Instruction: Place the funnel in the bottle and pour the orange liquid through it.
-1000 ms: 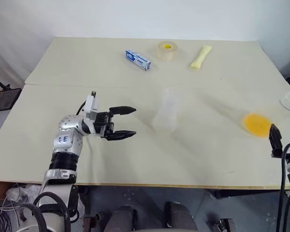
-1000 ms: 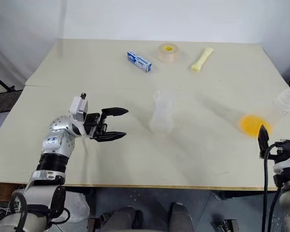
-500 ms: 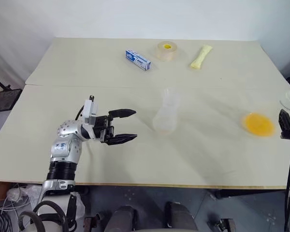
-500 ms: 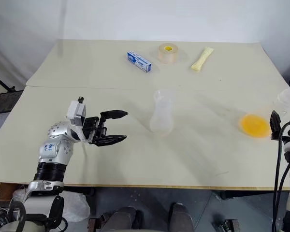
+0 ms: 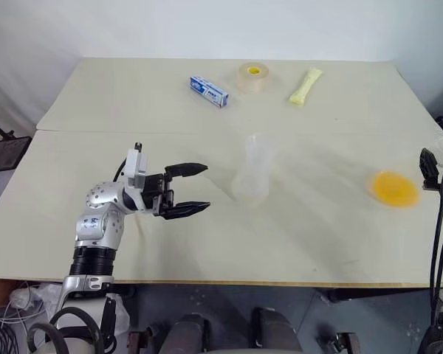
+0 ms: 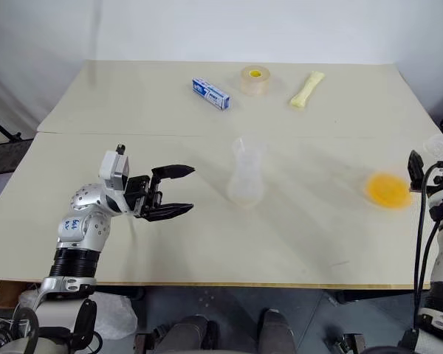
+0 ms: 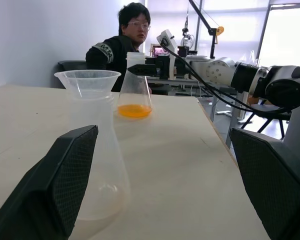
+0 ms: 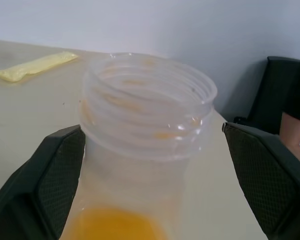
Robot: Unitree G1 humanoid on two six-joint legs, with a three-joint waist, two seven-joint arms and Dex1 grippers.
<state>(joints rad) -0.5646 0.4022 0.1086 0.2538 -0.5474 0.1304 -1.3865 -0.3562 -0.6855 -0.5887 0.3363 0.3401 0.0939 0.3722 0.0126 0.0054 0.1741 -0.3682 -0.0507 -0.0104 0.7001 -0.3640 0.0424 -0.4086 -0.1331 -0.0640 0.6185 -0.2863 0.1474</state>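
Your left gripper (image 5: 194,189) hangs over the table (image 5: 310,243) with fingers spread, holding nothing, pointing at the bottle (image 5: 252,177) mid-table. The funnel (image 7: 88,82) already sits in the bottle's neck. Your right gripper (image 8: 152,175) is spread too, its fingers either side of the flask (image 8: 145,145) at the table's right edge, not clamped. The orange liquid (image 5: 394,189) pools in that flask's base.
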